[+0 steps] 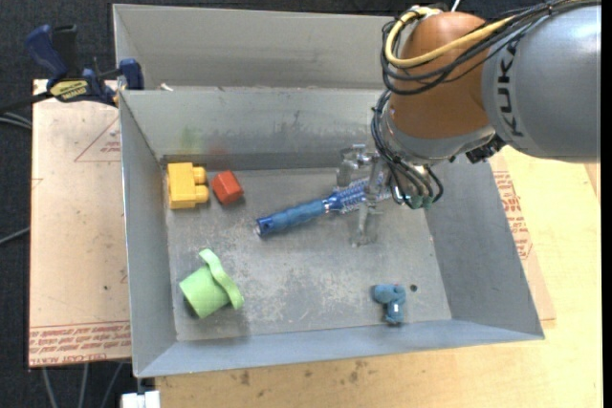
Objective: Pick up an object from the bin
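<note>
The grey metal bin (143, 205) holds only a few things, well apart on its floor. The silver arm (555, 81) reaches in from the right. Its orange wrist cover (440, 81), ringed with cables, hangs over the bin's right half, and the pincer (361, 196) points straight down near the floor.

The pincer stands open. One finger is on the far side and one finger (364, 226) on the near side of the right end of a long blue plastic stick with a ribbed handle (296, 217). The stick lies slantwise across the middle of the floor, its left end lower in the view.

The step in hand looks like closing on that stick. The grip would sit at one end, so the long free part may swing or droop on lifting. A squeeze square across the handle, low enough to catch its full thickness, followed by a straight rise, should serve best.

The rest lie clear of the move:
- a light green plastic cup with a flange (208, 287), tipped over at the near left
- a yellow plastic block (185, 184) just beside a small red block (227, 188), at the far left
- a little blue-grey lump (389, 299) near the front wall
</note>
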You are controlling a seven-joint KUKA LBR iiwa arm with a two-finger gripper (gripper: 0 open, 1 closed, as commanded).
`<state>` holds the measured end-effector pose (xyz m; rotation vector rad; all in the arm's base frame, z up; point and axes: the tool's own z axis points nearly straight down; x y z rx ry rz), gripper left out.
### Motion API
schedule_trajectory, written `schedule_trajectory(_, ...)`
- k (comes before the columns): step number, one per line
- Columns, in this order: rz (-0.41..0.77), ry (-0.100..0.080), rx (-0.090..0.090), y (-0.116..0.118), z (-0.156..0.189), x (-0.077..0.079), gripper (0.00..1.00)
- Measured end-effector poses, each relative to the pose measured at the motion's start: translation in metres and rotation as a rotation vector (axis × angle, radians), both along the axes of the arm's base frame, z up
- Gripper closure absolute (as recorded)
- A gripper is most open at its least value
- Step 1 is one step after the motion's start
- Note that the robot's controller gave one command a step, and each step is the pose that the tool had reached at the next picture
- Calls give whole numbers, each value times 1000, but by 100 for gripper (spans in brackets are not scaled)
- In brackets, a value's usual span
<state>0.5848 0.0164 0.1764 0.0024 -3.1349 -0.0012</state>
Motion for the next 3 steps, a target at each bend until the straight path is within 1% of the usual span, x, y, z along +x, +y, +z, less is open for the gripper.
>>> schedule_trajectory(1, 134, -5, 1, 5, -110, 53, 0)
schedule_trajectory(2, 133, -10, 1, 5, -106, 55, 100)
schedule_trajectory(3, 149, -16, 0, 13, 57, 30, 100)
